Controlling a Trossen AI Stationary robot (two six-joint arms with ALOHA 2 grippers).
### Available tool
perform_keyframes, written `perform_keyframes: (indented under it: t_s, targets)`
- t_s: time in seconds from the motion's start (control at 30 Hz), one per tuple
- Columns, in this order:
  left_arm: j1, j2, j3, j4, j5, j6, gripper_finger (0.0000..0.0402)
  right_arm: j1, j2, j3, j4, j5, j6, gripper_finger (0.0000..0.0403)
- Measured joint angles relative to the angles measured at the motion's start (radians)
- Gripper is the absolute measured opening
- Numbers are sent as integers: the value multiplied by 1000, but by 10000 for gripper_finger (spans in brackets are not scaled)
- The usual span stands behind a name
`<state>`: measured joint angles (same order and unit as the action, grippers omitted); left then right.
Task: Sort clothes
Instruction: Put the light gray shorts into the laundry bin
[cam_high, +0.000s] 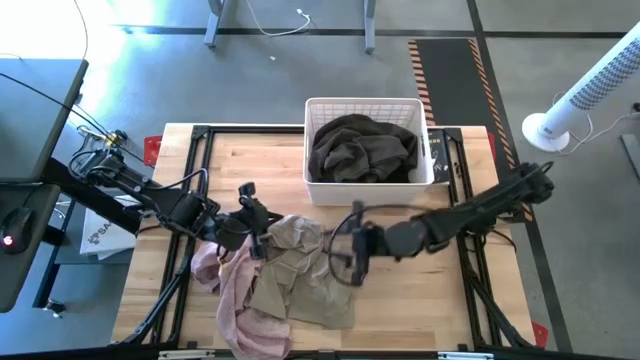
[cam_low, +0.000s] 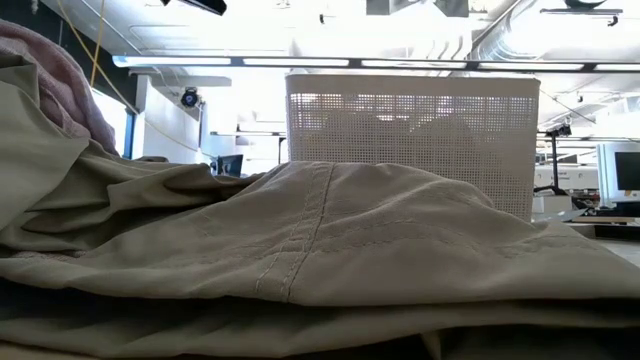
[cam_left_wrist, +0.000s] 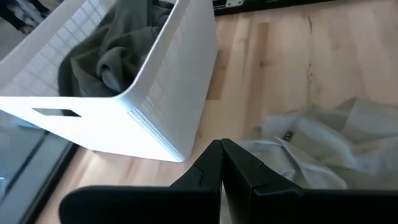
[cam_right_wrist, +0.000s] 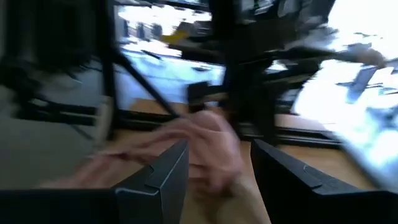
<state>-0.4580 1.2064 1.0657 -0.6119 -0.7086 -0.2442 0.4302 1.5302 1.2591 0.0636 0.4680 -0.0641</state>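
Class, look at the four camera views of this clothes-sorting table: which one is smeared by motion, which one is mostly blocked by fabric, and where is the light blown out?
Right wrist view: motion-smeared, with streaked background; its open right gripper stays fairly sharp. Low view: beige garment fills the foreground, half hiding the white basket; ceiling lights blown out. High view: evenly lit and sharp. Left wrist view: glare whitens the basket's corner.

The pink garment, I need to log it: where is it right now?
In the high view the pink garment lies on the table's front left part, partly under the beige garment, just in front of the left gripper.
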Motion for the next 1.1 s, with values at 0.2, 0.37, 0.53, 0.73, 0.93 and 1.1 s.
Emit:
perform_keyframes:
  t_s: [0.2, 0.37, 0.53, 0.73, 0.93, 1.1]
  targets:
    - [-35, 0, 0, -36, 0, -69, 1, -23, 183, 30, 88, -179, 66, 171]
    - [-52, 0, 0, -72, 0, -158, 1, -50, 319, 143, -92, -181, 111, 198]
    - [-64, 0, 0, -77, 0, -234, 1, -95, 441, 299, -420, -191, 240, 265]
    - [-97, 11, 0, -77, 2, -325, 1, -139, 566, 392, -582, -184, 345, 334]
    - [-144, 48, 0, -77, 3, -357, 1, -170, 687, 384, -584, -220, 372, 329]
    - [-163, 75, 0, -77, 30, -356, 1, -189, 753, 389, -579, -303, 361, 262]
